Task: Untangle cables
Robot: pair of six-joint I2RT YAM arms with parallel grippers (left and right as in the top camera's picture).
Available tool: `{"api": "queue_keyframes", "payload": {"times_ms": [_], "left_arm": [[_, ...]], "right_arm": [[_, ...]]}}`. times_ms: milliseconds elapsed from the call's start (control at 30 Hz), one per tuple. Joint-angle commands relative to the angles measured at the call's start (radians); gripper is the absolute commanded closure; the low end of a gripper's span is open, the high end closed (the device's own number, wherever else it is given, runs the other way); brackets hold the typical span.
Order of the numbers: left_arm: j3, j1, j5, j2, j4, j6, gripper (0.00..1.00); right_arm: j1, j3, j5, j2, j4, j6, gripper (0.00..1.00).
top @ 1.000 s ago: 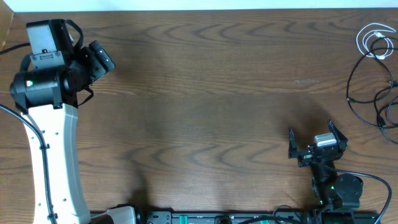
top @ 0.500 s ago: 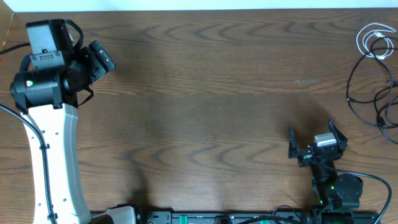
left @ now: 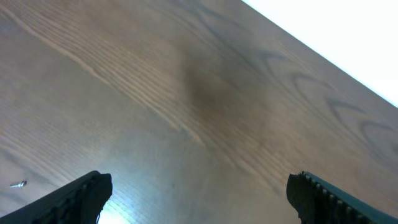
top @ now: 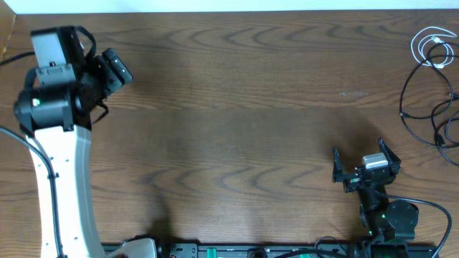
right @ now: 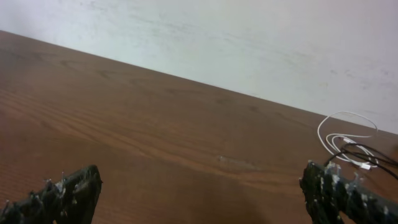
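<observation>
Cables (top: 437, 61): white and black, overlapping, lay at far right edge of worktop (top: 237, 107). Right jaws released, empty, near side, apart from cables. Left jaws released, empty, far left. Risk judged: pinching both cords together would tighten tangle; outward pull could drag them off edge.

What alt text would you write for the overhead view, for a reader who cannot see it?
A coiled white cable and looped black cables lie untouched at the right edge of a wooden table. The open right hand is near the front right; the left hand is at the back left.
</observation>
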Motion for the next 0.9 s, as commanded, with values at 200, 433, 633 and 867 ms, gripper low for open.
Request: {"api": "queue_keyframes", "payload": {"times_ms": [200, 433, 633, 867], "left_arm": [[-0.405, 0.004, -0.018, -0.309, 0.274, -0.005, 0.04], [-0.786, 0.003, 0.009, -0.587, 0.589, -0.002, 0.04], [-1.054, 0.003, 0.023, -0.792, 0.813, -0.002, 0.04], [-1.263, 0.003, 0.022, -0.990, 0.944, -0.002, 0.04]], "right_arm": [[0.008, -0.002, -0.006, -0.005, -0.003, 0.018, 0.01], [0.008, -0.002, -0.006, -0.005, -0.003, 0.018, 0.01], [0.008, -0.002, -0.006, -0.005, -0.003, 0.018, 0.01], [0.008, -0.002, -0.006, -0.005, -0.003, 0.018, 0.01]]}}
